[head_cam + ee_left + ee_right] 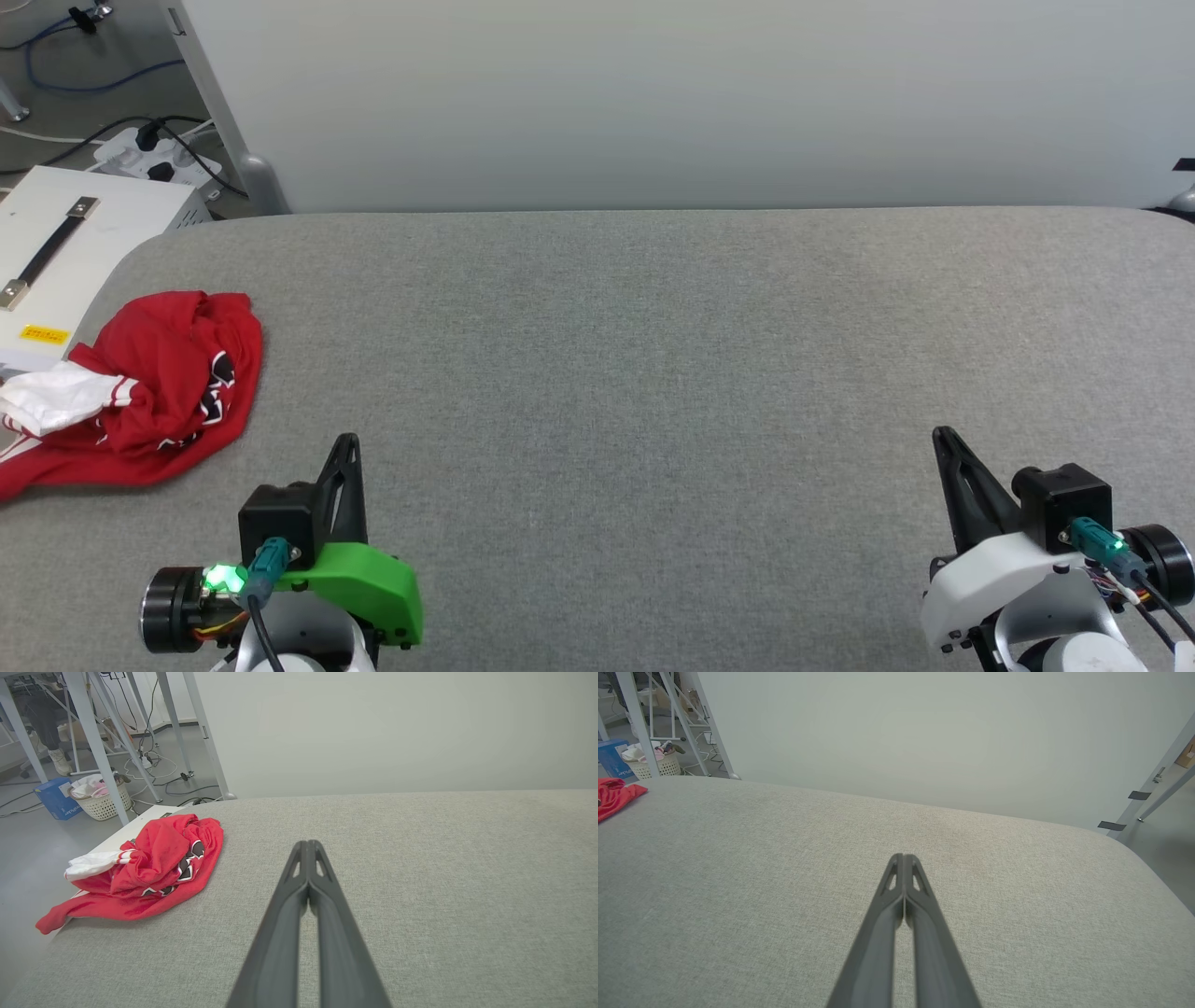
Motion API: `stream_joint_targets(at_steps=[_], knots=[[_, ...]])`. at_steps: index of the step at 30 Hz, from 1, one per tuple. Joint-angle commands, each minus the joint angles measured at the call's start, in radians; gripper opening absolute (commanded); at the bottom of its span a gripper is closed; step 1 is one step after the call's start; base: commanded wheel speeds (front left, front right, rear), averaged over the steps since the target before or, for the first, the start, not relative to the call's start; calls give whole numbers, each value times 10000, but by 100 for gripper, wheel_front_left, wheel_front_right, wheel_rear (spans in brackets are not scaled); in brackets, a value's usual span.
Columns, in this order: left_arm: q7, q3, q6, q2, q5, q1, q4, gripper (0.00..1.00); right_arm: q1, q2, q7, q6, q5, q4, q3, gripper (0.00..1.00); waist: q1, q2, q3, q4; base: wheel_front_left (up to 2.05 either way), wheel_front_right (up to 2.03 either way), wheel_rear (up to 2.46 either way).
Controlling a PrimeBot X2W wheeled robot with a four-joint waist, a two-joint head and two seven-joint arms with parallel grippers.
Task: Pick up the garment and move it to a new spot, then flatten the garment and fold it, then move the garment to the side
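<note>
The garment lies crumpled in a heap at the left edge of the grey bench, with one part hanging over that edge. The left gripper and the right gripper are over the near side of the bench, fingers pressed together and holding nothing. I judge the pick-up is not yet begun, so the arms simply wait.

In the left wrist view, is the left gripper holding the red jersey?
No, the left gripper is shut on nothing over the grey surface, and the garment lies crumpled apart from it.
</note>
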Motion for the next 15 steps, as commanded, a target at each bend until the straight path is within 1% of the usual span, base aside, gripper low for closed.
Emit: stream_joint_targets(at_steps=[1,15], knots=[[-9,7,41,-43,95,-139,-22,0,-163,1,28,-7,-97,-47,12,0,0,0,0,0,0,0,0],[-9,7,41,-43,95,-139,-22,0,-163,1,28,-7,-97,-47,12,0,0,0,0,0,0,0,0]])
